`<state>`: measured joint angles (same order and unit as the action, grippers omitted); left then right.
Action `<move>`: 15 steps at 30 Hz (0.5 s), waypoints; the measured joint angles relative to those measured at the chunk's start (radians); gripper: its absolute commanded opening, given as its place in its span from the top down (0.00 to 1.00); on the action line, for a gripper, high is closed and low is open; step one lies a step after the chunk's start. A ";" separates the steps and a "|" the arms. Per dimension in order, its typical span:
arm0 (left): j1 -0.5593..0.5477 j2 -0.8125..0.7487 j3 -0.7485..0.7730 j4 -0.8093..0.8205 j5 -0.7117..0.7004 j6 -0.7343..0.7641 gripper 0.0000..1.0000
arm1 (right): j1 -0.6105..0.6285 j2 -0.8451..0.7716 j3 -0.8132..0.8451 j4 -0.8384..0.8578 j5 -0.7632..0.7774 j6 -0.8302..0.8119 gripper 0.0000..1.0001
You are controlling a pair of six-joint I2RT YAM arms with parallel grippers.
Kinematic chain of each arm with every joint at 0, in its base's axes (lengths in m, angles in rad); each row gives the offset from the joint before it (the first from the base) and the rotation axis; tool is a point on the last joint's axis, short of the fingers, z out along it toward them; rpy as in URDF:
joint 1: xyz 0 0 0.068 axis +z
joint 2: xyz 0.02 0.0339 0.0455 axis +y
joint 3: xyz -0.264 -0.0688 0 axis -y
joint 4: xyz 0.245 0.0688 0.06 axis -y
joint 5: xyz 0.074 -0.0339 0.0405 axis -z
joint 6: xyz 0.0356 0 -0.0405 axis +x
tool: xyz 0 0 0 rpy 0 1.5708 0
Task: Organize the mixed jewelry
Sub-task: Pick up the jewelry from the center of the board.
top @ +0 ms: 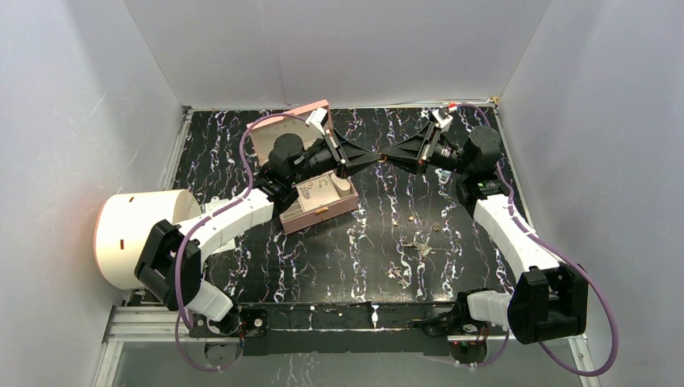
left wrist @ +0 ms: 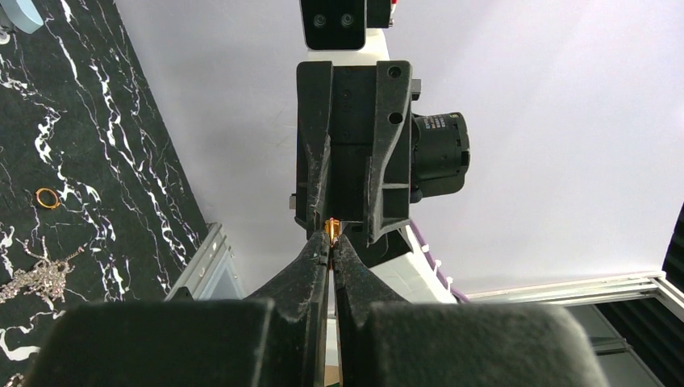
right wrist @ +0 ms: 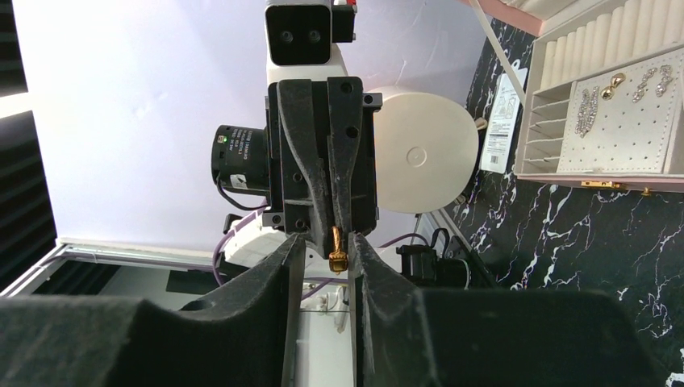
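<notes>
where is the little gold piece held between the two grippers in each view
top external: gold piece in mid-air at centre back, where the two arms' tips meet.
left wrist: gold piece at centre, at the tip of the near fingers.
right wrist: gold piece at centre, inside the open right gripper.
shared landmark: the left gripper pinching it shows in all three.

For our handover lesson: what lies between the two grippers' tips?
A small gold piece, clearest in the right wrist view: the left gripper pinches it, and the right gripper stands open around it.
</notes>
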<state>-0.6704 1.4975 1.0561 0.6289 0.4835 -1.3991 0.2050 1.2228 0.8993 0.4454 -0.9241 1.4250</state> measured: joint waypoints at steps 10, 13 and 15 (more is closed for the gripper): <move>0.000 0.000 0.000 0.015 0.003 -0.005 1.00 | 0.000 0.000 0.000 0.000 0.002 0.006 0.86; 0.000 0.000 0.000 0.015 0.003 -0.007 1.00 | 0.000 0.001 0.000 0.000 0.002 0.005 0.89; 0.000 0.000 0.000 0.015 0.003 -0.007 0.89 | 0.000 0.001 0.000 -0.001 0.002 0.003 0.90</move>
<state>-0.6704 1.4979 1.0561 0.6437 0.4866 -1.4063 0.2050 1.2240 0.8993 0.4446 -0.9226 1.4281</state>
